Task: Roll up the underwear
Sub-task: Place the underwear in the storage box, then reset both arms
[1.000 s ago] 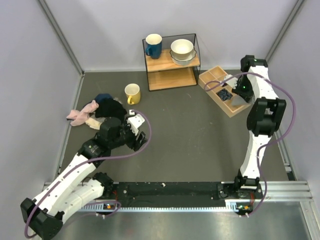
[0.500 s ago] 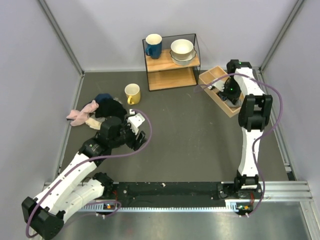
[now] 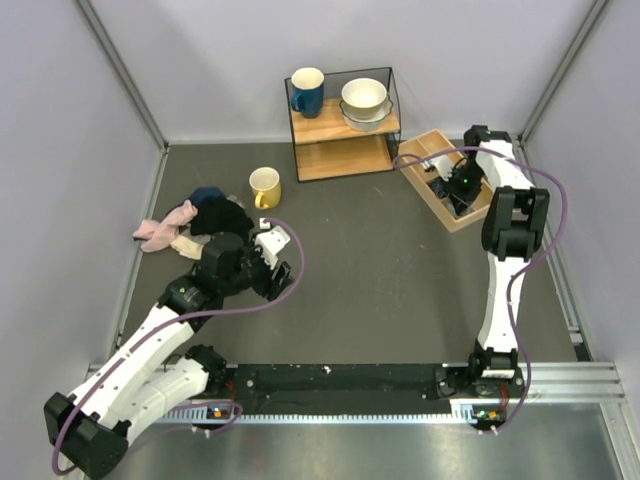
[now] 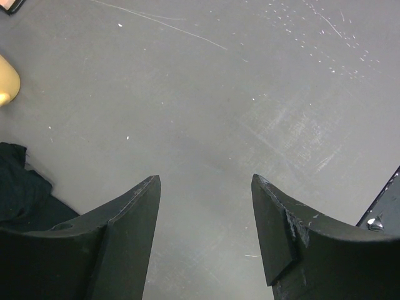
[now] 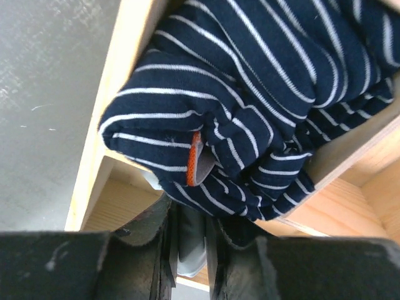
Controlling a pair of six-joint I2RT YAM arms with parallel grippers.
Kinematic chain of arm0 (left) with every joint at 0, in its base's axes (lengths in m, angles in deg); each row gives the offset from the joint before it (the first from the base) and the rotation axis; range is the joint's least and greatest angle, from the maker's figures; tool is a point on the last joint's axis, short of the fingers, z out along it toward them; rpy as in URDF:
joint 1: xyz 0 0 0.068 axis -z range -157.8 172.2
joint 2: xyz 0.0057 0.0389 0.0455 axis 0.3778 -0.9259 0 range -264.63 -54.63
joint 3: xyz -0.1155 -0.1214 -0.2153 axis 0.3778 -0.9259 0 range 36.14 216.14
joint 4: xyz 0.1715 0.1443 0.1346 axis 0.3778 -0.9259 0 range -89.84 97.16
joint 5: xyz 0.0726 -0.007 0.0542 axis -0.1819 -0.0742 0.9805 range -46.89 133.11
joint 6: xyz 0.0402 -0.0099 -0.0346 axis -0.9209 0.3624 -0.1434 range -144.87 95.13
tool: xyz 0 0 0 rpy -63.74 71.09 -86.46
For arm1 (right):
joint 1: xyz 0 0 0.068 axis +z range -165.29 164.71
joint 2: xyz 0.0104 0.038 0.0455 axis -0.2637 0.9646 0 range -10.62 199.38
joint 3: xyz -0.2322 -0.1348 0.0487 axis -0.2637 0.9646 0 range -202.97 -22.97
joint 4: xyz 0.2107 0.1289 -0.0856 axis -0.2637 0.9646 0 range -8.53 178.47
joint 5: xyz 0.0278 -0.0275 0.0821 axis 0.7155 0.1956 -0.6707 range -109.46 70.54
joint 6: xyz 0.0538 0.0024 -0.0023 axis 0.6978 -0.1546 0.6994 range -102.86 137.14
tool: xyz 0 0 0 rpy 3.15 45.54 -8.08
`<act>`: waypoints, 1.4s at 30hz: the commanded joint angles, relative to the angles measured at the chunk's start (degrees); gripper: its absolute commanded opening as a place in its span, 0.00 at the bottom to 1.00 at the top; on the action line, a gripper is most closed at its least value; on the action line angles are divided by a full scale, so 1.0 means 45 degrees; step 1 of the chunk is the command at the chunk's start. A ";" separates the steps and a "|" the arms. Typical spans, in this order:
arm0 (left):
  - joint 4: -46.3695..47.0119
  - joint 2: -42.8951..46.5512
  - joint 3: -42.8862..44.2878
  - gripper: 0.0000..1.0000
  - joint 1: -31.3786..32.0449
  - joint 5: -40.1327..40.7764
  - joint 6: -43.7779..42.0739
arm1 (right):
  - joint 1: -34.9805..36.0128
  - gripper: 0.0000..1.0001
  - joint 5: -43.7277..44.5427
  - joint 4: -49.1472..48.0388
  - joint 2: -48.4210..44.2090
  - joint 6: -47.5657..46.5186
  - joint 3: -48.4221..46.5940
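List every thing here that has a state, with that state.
left gripper, open above the table.
right gripper, shut on the underwear, down in the wooden tray.
underwear, pinched between the fingers, mostly hidden.
striped bundle, rolled up in a tray compartment.
blue mug, upright on the shelf.
yellow mug, upright on the table.
bowls, stacked on the shelf.
clothes pile, heaped loose.
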 commanded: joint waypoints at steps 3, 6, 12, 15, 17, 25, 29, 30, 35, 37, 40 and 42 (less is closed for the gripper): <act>0.0236 0.0003 -0.0029 0.65 -0.0093 -0.0294 -0.0211 | -0.0152 0.33 -0.0172 -0.0691 0.0066 0.0238 0.0610; 0.0236 0.0003 -0.0010 0.65 -0.0093 -0.0314 -0.0211 | -0.0171 0.46 -0.0093 -0.0710 -0.0616 0.0121 0.0649; 0.0217 0.0022 0.0010 0.65 -0.0093 -0.0333 -0.0191 | -0.0152 0.61 0.0180 -0.0632 -0.2199 -0.0133 0.0513; 0.0197 0.0081 0.0010 0.65 -0.0093 -0.0333 -0.0172 | -0.0152 0.62 0.0239 -0.0418 -0.2804 -0.0192 0.0415; 0.0197 0.0120 0.0029 0.65 -0.0093 -0.0295 -0.0133 | -0.0152 0.62 0.0239 -0.0339 -0.3291 -0.0114 0.0395; 0.0761 0.0724 0.0127 0.72 -0.0210 0.0348 0.1325 | -0.0658 0.65 -0.2659 -0.0880 -0.6628 0.2532 0.1231; 0.1076 0.1505 0.0517 0.87 -0.0288 0.1656 0.3122 | -0.1751 0.99 -0.5012 -0.4606 -1.0238 0.5875 0.4352; 0.1037 0.1855 0.0672 0.92 -0.0288 0.2297 0.3535 | -0.2043 0.99 -0.5227 -0.5564 -1.1001 0.6656 0.5192; -0.0734 0.2892 0.2897 0.99 -0.0288 0.3241 0.4925 | -0.2691 0.99 -0.3611 -0.8854 -1.5048 1.1699 0.9201; -0.0993 0.3438 0.3680 0.99 -0.0288 0.3357 0.4945 | -0.2691 0.99 -0.2189 -0.8680 -1.5810 1.3100 0.9690; -0.1656 0.3967 0.4461 0.99 -0.0288 0.4021 0.4887 | -0.2691 0.99 -0.0292 -0.7762 -1.6925 1.3537 0.9595; -0.2376 0.3910 0.5026 0.99 -0.0288 0.4392 0.4712 | -0.2691 0.99 0.0256 -0.7430 -1.7725 1.3519 0.9595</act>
